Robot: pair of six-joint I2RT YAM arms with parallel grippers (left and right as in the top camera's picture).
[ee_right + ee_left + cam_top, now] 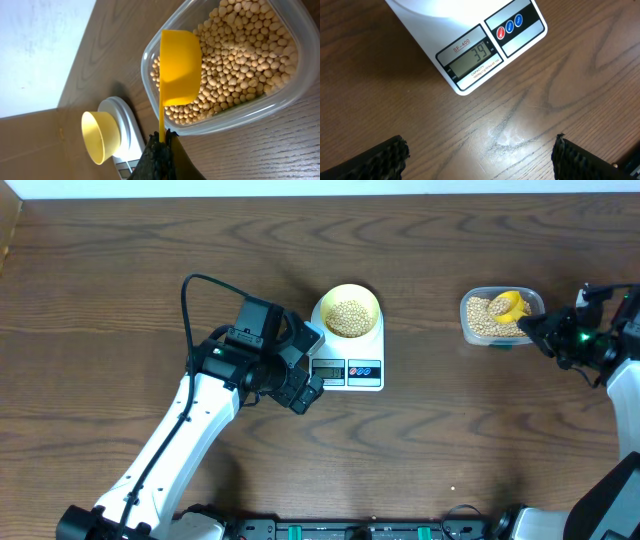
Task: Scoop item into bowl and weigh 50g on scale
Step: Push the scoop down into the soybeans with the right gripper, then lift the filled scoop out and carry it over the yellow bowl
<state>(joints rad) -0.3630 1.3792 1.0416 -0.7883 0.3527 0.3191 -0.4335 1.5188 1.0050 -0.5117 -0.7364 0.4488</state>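
Note:
The pale yellow-green bowl (pixel 349 311) stands on the white scale (pixel 372 375) and holds tan beans (pixel 349 317). The scale's display (pixel 470 57) reads 39 in the left wrist view. My left gripper (pixel 480 157) is open and empty, well above the bare table just left of the scale's front. My right gripper (pixel 161 137) is shut on the handle of a bright yellow scoop (pixel 179 67), whose cup sits over the beans (pixel 240 50) in the clear container (pixel 468 320) at the right. The bowl (pixel 100 135) and scale (pixel 131 131) also show in the right wrist view.
The dark wooden table (pixel 450 440) stretches around the scale and container. A pale surface (pixel 300 186) runs along the table's far edge. Black fixtures (pixel 350 530) line the near edge.

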